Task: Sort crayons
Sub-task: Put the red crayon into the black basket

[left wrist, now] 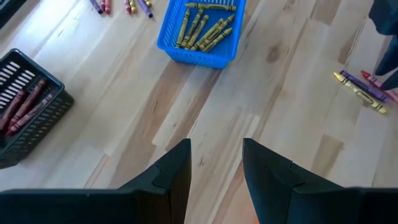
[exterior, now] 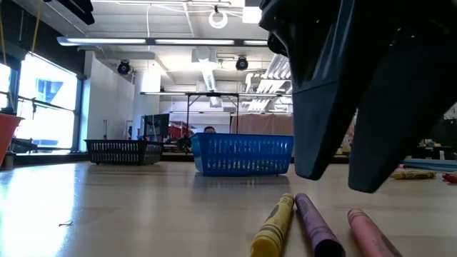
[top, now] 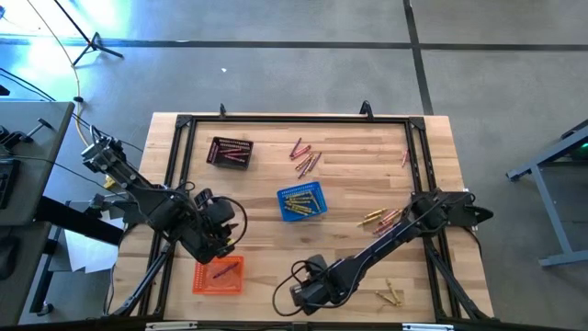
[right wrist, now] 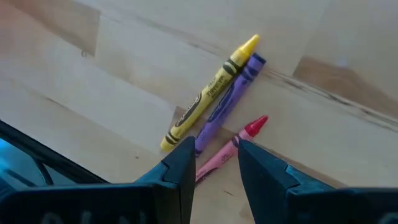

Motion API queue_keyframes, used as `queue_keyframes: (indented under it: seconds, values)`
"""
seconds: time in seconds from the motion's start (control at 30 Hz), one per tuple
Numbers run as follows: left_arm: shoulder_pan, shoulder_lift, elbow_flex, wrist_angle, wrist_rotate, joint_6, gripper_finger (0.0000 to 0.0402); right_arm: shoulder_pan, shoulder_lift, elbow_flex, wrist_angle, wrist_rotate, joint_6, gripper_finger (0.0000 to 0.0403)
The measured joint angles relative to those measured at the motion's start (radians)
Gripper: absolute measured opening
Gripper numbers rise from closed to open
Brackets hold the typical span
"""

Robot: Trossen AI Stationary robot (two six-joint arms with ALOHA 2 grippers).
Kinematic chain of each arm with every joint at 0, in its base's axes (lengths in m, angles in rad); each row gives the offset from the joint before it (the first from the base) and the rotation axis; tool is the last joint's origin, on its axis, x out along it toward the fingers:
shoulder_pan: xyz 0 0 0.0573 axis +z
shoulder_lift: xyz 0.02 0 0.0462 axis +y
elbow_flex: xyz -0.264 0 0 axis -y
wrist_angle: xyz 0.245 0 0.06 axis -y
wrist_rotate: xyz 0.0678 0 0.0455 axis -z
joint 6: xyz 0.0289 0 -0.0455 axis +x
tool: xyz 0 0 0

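Note:
Three crayons lie side by side on the wooden table near its front edge: a yellow crayon [right wrist: 211, 93], a purple crayon [right wrist: 229, 102] and a pink crayon [right wrist: 227, 149]. My right gripper [right wrist: 214, 152] hangs open just above them, pointing steeply down. Its fingers stand on either side of the pink crayon's middle and are clear of it in the low view, where the right gripper [exterior: 341, 178] hangs over the table. My left gripper [left wrist: 214, 162] is open and holds nothing, above bare wood just beyond the orange basket [top: 219, 274].
A blue basket [top: 301, 202] holds yellow crayons. A black basket [top: 230, 152] at the far left holds red ones, and the orange basket holds a purple one. Loose crayons lie at the far middle [top: 305, 156], at the right [top: 381, 219] and at the near right [top: 393, 296].

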Motion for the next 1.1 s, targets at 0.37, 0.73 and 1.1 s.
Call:
queue_keyframes:
  seconds: [0.37, 0.73, 1.1]
  values:
    - [0.0, 0.0, 0.0, -0.005, 0.007, 0.029, 0.0129, 0.029, 0.001, 0.0, 0.006, -0.048, 0.074, 0.0107]
    - [0.0, 0.0, 0.0, -0.023, 0.007, 0.035, 0.0129, 0.03, 0.001, 0.0, -0.028, -0.045, 0.101, 0.0107]
    - [0.0, 0.0, 0.0, -0.024, 0.006, 0.035, 0.0129, 0.027, 0.037, 0.001, 0.031, -0.052, 0.126, 0.0107]
